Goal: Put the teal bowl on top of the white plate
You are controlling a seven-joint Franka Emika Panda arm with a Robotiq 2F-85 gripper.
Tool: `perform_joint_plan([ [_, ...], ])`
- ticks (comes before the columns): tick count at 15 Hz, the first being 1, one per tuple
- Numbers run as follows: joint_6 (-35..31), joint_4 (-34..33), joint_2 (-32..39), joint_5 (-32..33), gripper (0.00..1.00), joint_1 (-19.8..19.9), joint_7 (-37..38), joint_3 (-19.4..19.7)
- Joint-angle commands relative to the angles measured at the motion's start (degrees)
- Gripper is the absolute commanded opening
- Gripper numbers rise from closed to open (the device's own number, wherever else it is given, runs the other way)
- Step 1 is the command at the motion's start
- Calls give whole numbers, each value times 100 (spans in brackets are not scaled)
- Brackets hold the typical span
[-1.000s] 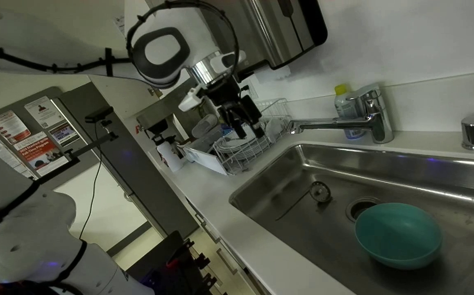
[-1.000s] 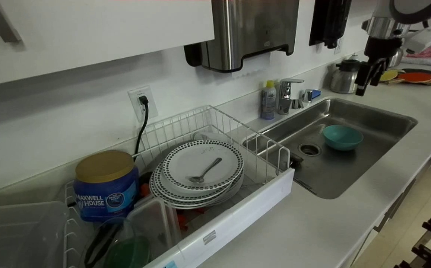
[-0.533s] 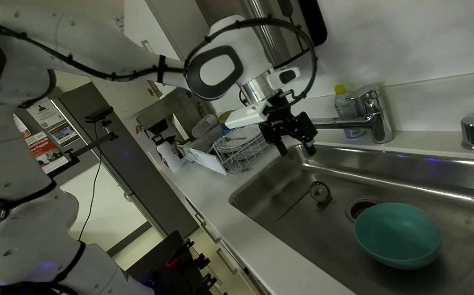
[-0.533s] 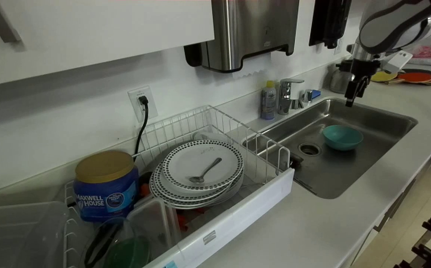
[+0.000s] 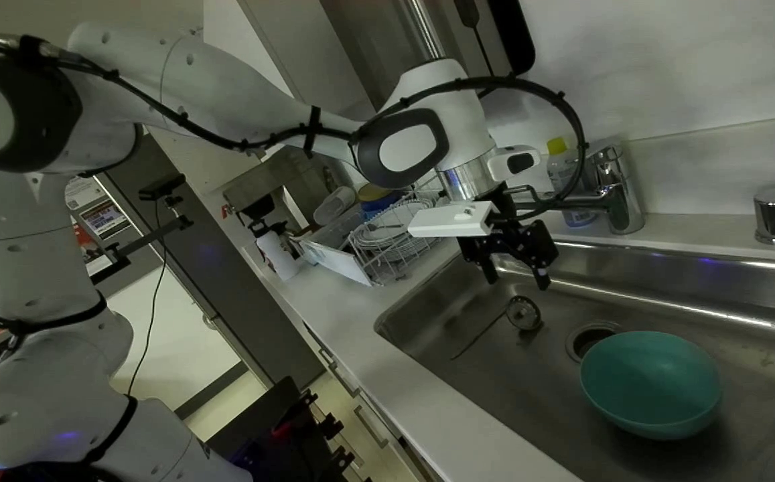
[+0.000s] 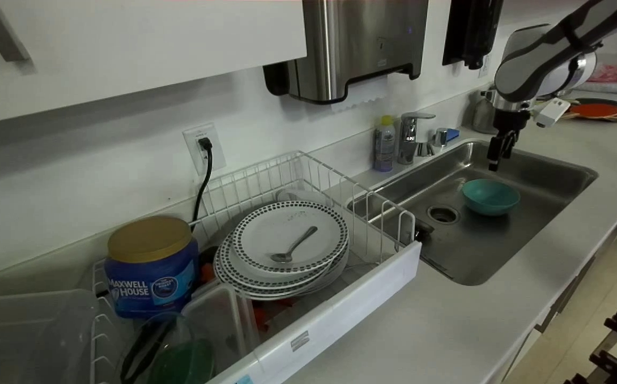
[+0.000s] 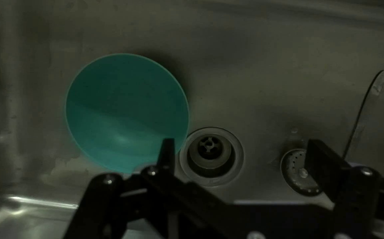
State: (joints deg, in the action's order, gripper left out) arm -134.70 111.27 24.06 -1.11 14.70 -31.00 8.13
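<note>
The teal bowl [image 5: 652, 385] sits upright in the steel sink beside the drain; it also shows in an exterior view [image 6: 490, 198] and in the wrist view [image 7: 125, 106]. The white plate [image 6: 265, 230], with a dark dotted rim, lies on top of a plate stack in the wire rack, and a spoon lies on it. My gripper [image 5: 518, 279] is open and empty above the sink, apart from the bowl. In the wrist view, my gripper [image 7: 241, 144] straddles the drain, and its left finger [image 7: 168, 151] overlaps the bowl's lower right edge.
The faucet [image 5: 618, 194] and a spray can [image 6: 384, 146] stand behind the sink. A strainer [image 7: 298, 167] lies in the sink by the drain [image 7: 211, 156]. The wire rack [image 6: 348, 309] stands beside the sink, with a coffee canister [image 6: 151, 266]. A towel dispenser [image 6: 364, 42] hangs above.
The arm has swung over the sink and come down, bringing my gripper closer to the bowl. The gripper has turned and its fingers stay apart. The bowl and plates have not moved.
</note>
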Motion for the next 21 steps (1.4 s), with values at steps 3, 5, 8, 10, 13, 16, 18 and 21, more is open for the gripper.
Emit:
perform_joint_plan([
  [3, 16, -11, -55, 68, 100, 102, 47, -127],
  [5, -104, -220, 230, -91, 100, 164, 131, -157],
  [8, -317, -545, 701, -497, 100, 390, 147, -295],
  [10, -497, -785, 1048, -705, 100, 554, 139, -413],
  [13, -820, -1154, 1574, -809, 100, 704, 274, -537],
  [16, -865, -1512, 2016, -734, 100, 756, 496, -580],
  [18, -864, -1739, 2273, -679, 100, 704, 734, -537],
  [21, -769, -2182, 2696, -622, 100, 667, 1075, -476],
])
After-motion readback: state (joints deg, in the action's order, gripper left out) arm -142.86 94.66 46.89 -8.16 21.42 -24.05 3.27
